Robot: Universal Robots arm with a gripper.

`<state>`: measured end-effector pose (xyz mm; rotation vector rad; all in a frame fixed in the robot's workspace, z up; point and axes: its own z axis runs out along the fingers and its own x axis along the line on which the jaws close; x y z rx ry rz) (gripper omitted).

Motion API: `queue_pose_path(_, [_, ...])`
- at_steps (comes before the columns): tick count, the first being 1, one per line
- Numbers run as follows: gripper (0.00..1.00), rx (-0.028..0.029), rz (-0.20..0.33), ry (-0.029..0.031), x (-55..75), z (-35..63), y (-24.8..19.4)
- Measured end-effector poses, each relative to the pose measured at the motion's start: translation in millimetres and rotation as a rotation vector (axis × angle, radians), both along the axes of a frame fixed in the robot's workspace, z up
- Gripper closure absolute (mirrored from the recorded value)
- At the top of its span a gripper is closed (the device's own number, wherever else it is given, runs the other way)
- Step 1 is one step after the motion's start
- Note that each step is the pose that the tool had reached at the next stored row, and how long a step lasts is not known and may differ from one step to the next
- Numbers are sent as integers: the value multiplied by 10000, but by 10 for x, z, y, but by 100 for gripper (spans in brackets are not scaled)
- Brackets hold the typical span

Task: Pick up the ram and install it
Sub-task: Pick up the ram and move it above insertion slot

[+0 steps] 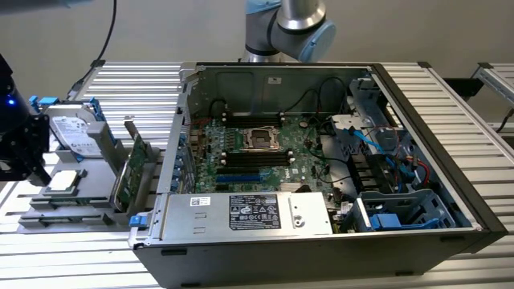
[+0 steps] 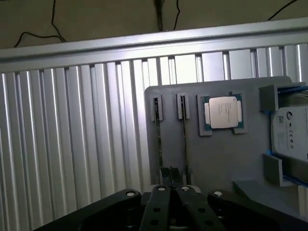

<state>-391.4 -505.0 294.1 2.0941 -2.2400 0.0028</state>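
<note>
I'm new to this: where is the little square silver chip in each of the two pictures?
Exterior view: the silver chip lies on the grey holder at the exterior view's left, outside the computer case.
Wrist view: the silver chip lies flat on the grey holder, beside the hard drive.
Shared landmark: the hard drive, next to the chip in both.

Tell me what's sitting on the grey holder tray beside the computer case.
Two ram sticks on edge, a silver processor chip, a hard drive and a green card. The shut fingers hide the tray's near edge.
</note>
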Motion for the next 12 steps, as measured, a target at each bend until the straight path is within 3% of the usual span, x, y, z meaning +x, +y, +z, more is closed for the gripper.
queue_pose_path(6, [89,-3,1049,2,-2,-39,0])
queue_pose_path(9, [88,-4,1070,1,-2,-39,0])
queue_pose_path(11, [84,-3,1071,0,-2,-40,0])
queue_pose_path(12, [76,-3,1071,0,-2,-40,0])
